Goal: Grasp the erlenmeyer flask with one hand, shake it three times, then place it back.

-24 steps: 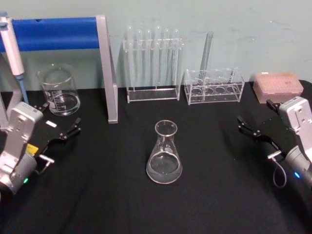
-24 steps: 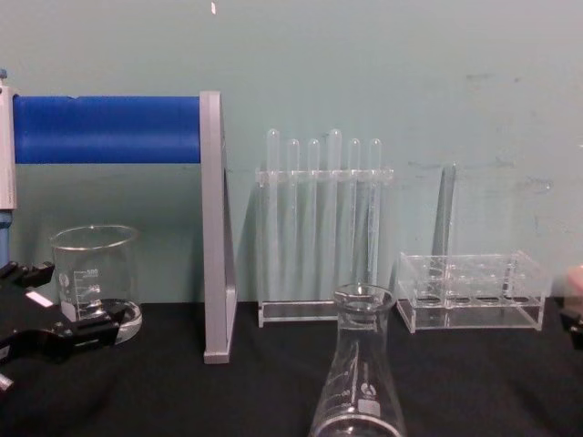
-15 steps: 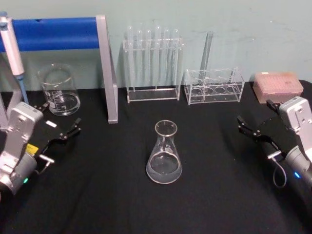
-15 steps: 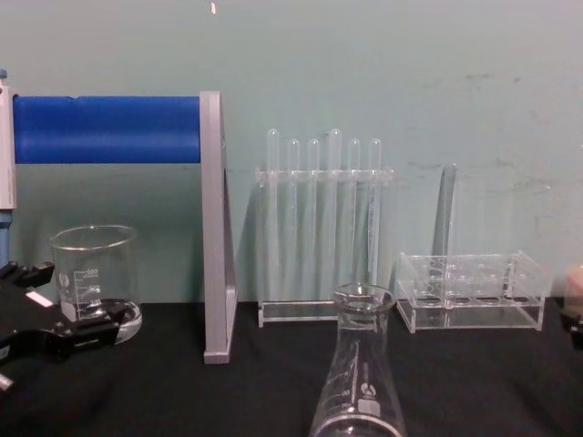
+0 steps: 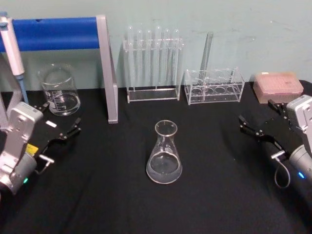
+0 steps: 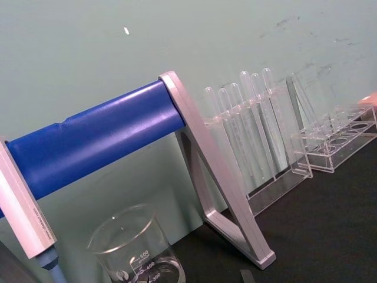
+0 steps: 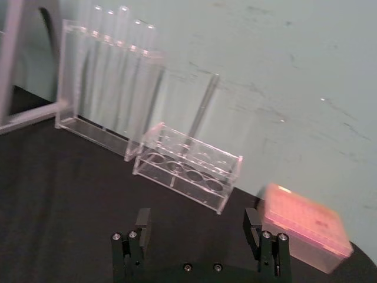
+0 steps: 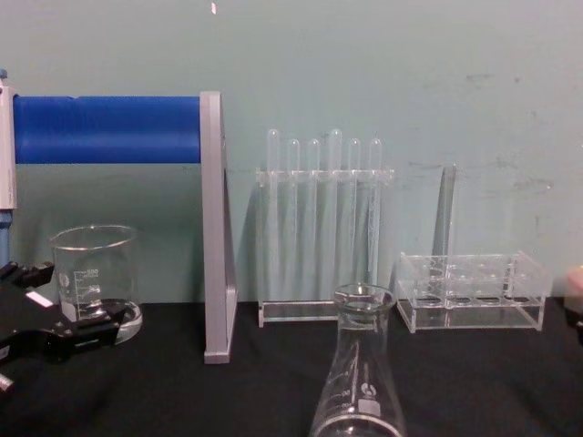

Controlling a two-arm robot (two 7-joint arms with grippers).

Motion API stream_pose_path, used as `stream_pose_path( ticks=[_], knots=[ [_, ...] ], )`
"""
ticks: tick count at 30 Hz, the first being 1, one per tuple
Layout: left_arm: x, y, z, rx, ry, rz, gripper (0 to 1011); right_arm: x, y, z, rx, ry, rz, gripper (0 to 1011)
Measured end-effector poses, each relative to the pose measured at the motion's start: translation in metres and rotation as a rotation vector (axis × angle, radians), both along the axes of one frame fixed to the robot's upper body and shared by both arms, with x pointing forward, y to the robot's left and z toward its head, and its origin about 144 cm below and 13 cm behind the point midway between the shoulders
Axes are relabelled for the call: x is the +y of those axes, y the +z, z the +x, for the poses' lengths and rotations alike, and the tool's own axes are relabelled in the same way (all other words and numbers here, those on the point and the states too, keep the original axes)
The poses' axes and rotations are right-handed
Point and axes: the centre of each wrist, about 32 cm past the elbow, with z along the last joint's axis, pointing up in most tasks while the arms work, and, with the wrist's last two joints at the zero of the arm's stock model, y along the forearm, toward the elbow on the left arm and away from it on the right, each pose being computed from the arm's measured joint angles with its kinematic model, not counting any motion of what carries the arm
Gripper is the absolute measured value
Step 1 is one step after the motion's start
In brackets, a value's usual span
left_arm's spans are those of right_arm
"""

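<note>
While the flask stands just where it stood a moment ago, upright at the middle of the black table with its long axis vertical and its neck pointing up, the right gripper has drawn back a little toward the table's right edge, fingers spread and empty. The left gripper hangs unchanged at the left, near the beaker, its fingers apart too, and both are well apart from the flask. I count one flask, one beaker, one pink box, and two racks: a tall rack with six tubes and a low rack with one long tube.
</note>
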Motion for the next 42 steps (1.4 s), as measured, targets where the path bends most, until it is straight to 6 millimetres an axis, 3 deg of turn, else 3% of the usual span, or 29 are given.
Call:
stream_pose_path(
  ticks=[18, 42],
  knots=[
    [0.000, 0.000, 0.000, 0.000, 0.000, 0.000, 1001, -0.013, 0.026, -0.013, 0.084, 0.328, 0.173, 1000],
    [0.000, 0.000, 0.000, 0.000, 0.000, 0.000, 1001, 0.018, 0.021, 0.005, 0.185, 0.655, 0.216, 1000]
  ],
)
